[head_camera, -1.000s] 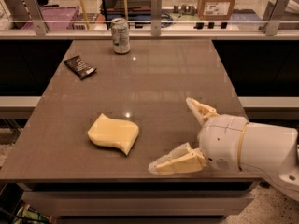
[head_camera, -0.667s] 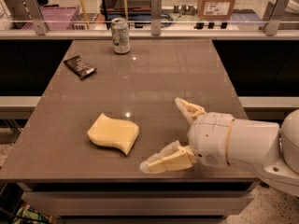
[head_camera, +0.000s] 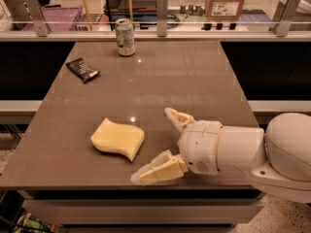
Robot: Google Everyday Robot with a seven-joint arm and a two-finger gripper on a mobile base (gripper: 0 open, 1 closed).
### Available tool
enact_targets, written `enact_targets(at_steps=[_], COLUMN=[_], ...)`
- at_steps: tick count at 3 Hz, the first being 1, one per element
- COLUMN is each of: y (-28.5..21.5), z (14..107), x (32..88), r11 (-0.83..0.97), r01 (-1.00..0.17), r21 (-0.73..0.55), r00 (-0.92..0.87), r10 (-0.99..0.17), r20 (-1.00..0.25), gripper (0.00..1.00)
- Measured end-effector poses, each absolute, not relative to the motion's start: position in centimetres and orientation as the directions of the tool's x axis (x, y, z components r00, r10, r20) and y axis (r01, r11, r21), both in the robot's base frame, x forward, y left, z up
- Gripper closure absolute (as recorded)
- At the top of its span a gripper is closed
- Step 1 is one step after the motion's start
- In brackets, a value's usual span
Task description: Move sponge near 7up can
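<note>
Gripper (head_camera: pixel 151 145), fingers spread and empty, at the table's (head_camera: pixel 204 81) front edge beside sponge (head_camera: pixel 118 139): an off-centre closure risks nudging it away from 7up can (head_camera: pixel 125 37).

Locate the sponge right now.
Camera view: sponge lies near-left on the table, just left of the open pincer, far from the 7up can at the back edge.

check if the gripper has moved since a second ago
Yes. Judged against the sponge, which has stayed put, the gripper has moved left toward it, its fingers open and not yet touching it.
</note>
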State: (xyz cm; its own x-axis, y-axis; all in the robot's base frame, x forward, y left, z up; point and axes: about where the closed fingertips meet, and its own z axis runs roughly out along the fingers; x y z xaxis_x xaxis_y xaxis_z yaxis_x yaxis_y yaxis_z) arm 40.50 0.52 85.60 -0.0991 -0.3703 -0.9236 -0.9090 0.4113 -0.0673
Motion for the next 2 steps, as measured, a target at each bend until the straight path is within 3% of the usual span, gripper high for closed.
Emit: enact_targets(at_steps=[2], y=[2.9], z=[84.4], x=[41.6], r11=[0.401], r01=[-0.915], r21=[-0.055], r00=[-0.097], r10=[-0.349], r20=[-0.932], gripper=[0.0])
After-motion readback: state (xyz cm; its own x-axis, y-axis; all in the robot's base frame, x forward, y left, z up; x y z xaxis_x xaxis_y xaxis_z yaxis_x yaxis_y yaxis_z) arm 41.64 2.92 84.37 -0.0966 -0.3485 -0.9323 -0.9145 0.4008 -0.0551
